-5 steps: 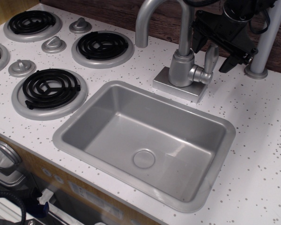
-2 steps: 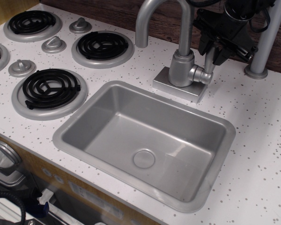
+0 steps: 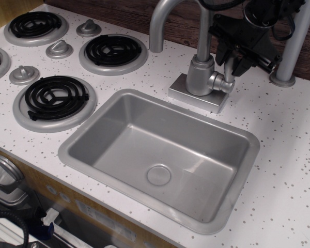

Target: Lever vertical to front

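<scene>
The lever [image 3: 229,71] is a small matte-silver paddle that stands upright, joined by a short stub to the right side of the faucet's cylindrical body [image 3: 200,75]. My black gripper [image 3: 230,65] comes down from the upper right. Its fingers are closed on either side of the paddle and hide its upper part. The lower part of the lever shows below the fingers. The faucet stands on a square base [image 3: 196,95] at the back edge of the sink.
The tall curved spout [image 3: 168,15] rises left of the gripper. The grey sink basin [image 3: 72,150] lies in front. A grey pole [image 3: 294,41] stands just to the gripper's right. Black stove burners [image 3: 54,97] and small silver knobs [image 3: 59,49] lie at the left.
The gripper hardly moved and its fingers closed around the paddle. The lever still stands upright.
</scene>
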Tool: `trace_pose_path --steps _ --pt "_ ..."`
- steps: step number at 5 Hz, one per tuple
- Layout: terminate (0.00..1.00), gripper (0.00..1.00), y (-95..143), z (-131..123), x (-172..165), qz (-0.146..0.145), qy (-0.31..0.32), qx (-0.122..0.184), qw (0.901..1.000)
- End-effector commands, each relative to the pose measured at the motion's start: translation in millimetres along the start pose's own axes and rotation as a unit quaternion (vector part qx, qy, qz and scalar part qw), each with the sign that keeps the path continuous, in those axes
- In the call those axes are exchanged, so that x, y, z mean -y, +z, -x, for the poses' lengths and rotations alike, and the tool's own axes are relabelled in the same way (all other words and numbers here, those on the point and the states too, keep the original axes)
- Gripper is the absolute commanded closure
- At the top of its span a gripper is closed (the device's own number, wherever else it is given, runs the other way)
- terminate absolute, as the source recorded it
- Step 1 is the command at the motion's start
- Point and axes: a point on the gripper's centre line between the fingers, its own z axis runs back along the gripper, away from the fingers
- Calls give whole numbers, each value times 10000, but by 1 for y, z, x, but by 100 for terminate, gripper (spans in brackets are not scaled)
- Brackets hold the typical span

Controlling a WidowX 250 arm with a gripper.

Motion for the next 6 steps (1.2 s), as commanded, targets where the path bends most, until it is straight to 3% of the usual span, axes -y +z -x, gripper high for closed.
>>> trace_pose_path --steps 1,2,5,6 --pt "0 100 5 8 -3 174 99 -39 9998" --pt "0 100 -12 11 -1 467 64 -212 9987" --pt "0 100 -27 17 3 621 76 -190 9979" --pt "0 0 -21 20 0 579 123 -183 9981"
